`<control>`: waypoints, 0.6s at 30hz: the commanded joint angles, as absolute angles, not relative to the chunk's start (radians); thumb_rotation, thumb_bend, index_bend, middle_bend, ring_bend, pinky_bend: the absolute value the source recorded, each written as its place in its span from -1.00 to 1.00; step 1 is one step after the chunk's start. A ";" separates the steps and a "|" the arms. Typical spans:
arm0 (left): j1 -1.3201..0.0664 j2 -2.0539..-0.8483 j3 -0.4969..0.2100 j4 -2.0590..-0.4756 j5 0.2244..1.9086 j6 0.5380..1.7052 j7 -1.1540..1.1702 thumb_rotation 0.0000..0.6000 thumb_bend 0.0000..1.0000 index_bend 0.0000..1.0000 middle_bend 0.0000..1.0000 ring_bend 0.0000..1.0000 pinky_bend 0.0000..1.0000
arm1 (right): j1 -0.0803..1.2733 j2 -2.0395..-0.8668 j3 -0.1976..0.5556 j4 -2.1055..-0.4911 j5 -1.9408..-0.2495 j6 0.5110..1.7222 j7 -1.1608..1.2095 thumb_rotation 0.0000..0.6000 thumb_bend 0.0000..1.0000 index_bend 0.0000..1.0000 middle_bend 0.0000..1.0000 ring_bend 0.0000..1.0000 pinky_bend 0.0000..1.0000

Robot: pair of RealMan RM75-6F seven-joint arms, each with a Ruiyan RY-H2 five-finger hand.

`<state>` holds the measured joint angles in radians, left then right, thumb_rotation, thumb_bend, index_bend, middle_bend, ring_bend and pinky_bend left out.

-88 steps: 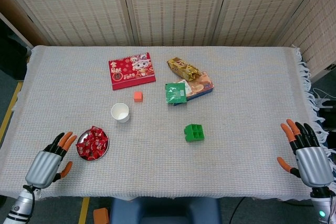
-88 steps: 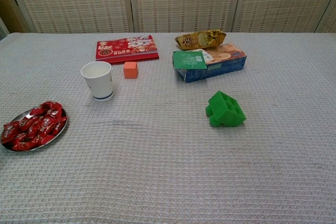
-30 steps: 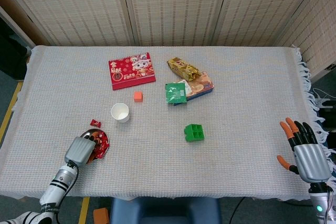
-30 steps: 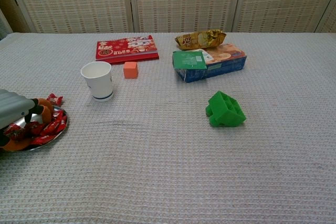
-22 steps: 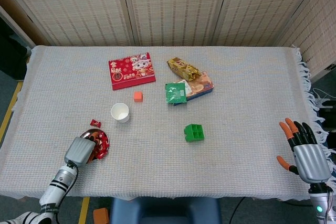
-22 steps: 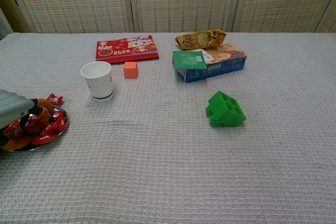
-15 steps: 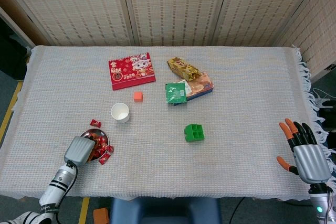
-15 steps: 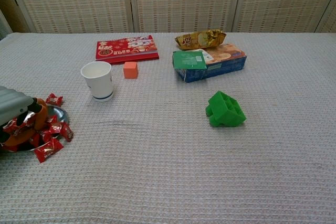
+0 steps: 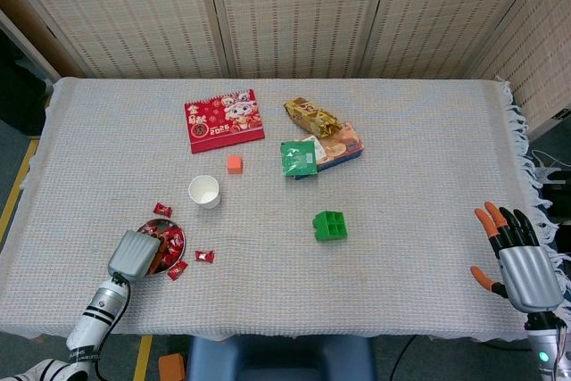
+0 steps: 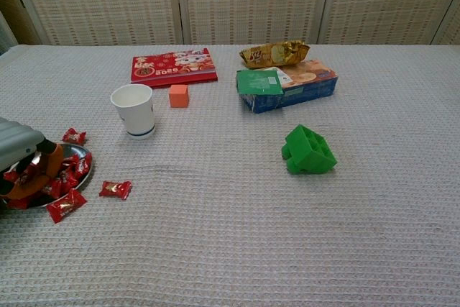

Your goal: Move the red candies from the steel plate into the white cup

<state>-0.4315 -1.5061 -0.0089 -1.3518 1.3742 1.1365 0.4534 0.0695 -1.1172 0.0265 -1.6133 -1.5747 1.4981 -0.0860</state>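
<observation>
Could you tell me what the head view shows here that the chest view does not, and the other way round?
Only the head view shows the right hand, fingers spread, holding nothing, at the table's near right edge, plus the left forearm and the floor beside the table. Only the chest view shows the blue band around the white cup's base and the green block's side. Both show the left hand over the steel plate, three red candies lying off the plate on the cloth, one furthest out, and the red calendar.

A red calendar [image 9: 224, 120], orange cube [image 9: 234, 163], green block [image 9: 329, 225], and what look like 2 snack packs [image 9: 321, 140].
</observation>
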 commanded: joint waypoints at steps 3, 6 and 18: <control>-0.428 -1.511 -0.015 -1.338 1.395 1.166 0.437 1.00 0.22 0.35 0.31 0.23 1.00 | 0.071 -1.116 0.026 -1.616 -1.573 1.494 -0.087 1.00 -0.75 -1.00 -1.00 -1.00 -1.00; -0.427 -1.508 -0.020 -1.338 1.397 1.171 0.425 1.00 0.31 0.40 0.36 0.26 1.00 | 0.070 -1.115 0.026 -1.616 -1.573 1.495 -0.085 1.00 -0.75 -1.00 -1.00 -1.00 -1.00; -0.436 -1.501 -0.067 -1.352 1.449 1.254 0.347 1.00 0.47 0.48 0.45 0.34 1.00 | 0.070 -1.110 0.026 -1.617 -1.573 1.494 -0.076 1.00 -0.75 -1.00 -1.00 -1.00 -1.00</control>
